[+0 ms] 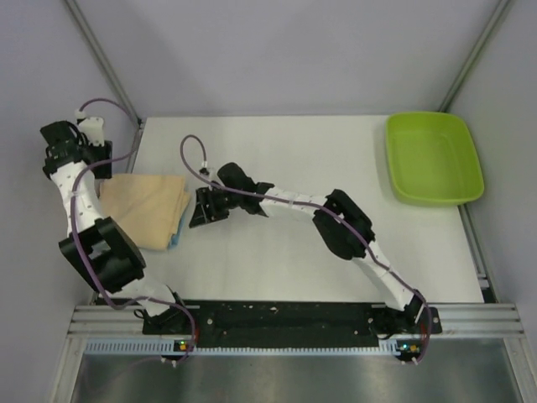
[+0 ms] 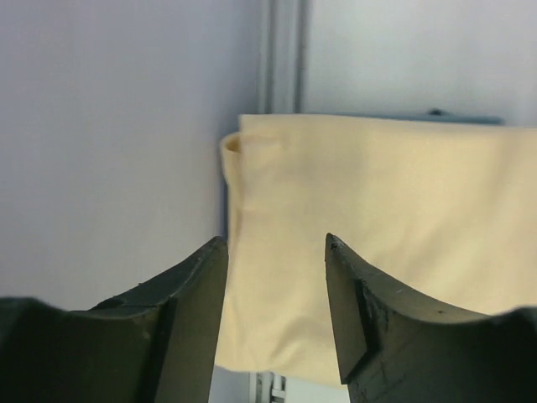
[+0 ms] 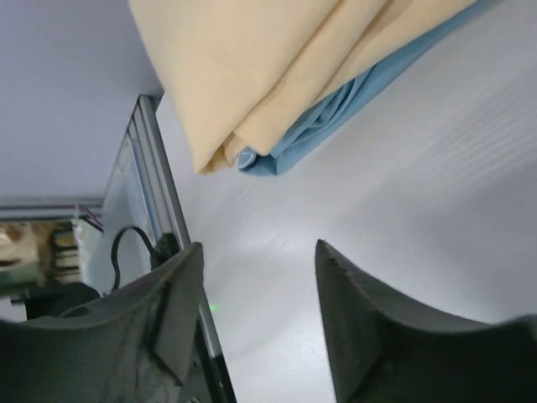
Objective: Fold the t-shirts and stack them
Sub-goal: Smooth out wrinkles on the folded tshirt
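Observation:
A folded pale peach-cream t-shirt [image 1: 147, 206] lies at the table's left side, on top of the blue t-shirt [image 1: 177, 238], of which only a thin edge shows. My left gripper [image 1: 104, 168] hovers at the stack's far left corner. In the left wrist view it [image 2: 275, 243] stands open above the peach cloth [image 2: 377, 218], holding nothing. My right gripper [image 1: 201, 213] sits just right of the stack. In the right wrist view it [image 3: 260, 252] is open over bare table, with the peach shirt [image 3: 252, 67] and the blue shirt [image 3: 336, 109] a little beyond its tips.
A lime-green tray [image 1: 432, 158] stands at the far right of the white table [image 1: 294, 252]. Frame posts and a wall close in on the left of the stack. The right arm stretches across the table's middle.

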